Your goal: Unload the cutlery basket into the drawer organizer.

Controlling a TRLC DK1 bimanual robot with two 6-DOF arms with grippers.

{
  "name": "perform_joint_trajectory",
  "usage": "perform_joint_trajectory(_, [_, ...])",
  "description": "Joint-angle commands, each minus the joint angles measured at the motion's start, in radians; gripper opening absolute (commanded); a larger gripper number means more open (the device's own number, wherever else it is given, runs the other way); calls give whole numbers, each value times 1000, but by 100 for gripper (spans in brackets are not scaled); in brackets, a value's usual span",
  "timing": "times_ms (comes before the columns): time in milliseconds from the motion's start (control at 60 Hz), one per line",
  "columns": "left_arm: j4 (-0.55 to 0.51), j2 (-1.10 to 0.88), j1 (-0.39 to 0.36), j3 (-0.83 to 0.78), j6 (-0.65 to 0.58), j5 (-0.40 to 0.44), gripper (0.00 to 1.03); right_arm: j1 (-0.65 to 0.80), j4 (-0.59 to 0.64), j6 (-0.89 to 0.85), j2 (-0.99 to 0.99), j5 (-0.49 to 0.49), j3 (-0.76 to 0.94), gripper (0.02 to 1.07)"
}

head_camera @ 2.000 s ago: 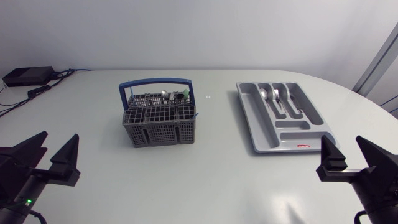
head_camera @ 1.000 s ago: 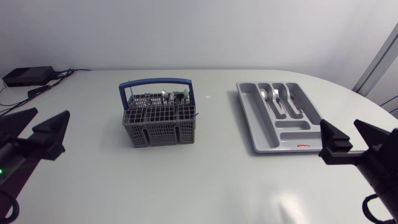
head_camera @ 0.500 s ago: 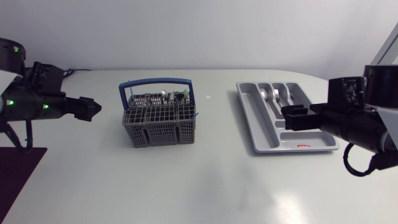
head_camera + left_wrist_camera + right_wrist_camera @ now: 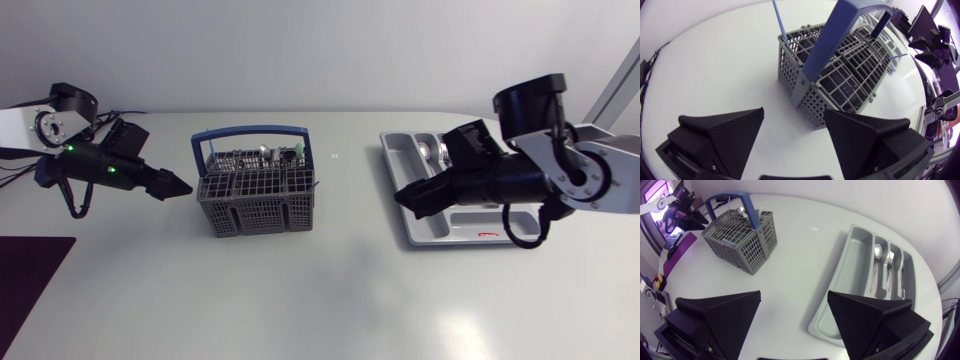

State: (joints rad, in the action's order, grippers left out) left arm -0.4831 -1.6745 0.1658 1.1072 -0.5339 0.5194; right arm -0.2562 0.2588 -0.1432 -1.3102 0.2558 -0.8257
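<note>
The grey cutlery basket with a blue handle stands left of the table's middle and holds several pieces of cutlery. My left gripper hovers open just to its left, pointing at it. In the left wrist view the basket lies just ahead of the open left gripper. The grey drawer organizer lies at the right with a spoon and a fork in its slots. My right gripper is open above the organizer's near left corner, and the arm hides part of it.
In the right wrist view the basket sits well ahead of the open right gripper, with bare white table between them. A small round mark is on the table between basket and organizer. A dark mat lies at the near left edge.
Both arms moved from the near corners and swung inward. The left gripper now points at the basket's left side. The right gripper now hangs over the organizer.
</note>
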Motion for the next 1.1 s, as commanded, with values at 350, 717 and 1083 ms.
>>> perform_joint_trajectory(350, [-9, -197, -46, 161, -52, 37, 86, -169, -181, 68, -426, 3, -228, 46])
perform_joint_trajectory(717, [-9, -225, -137, 187, -29, 37, 86, -213, -197, 102, -497, 26, -309, 44])
perform_joint_trajectory(1083, [-6, -209, -219, 155, -14, 37, 86, -209, -217, 100, -368, 77, -112, 44])
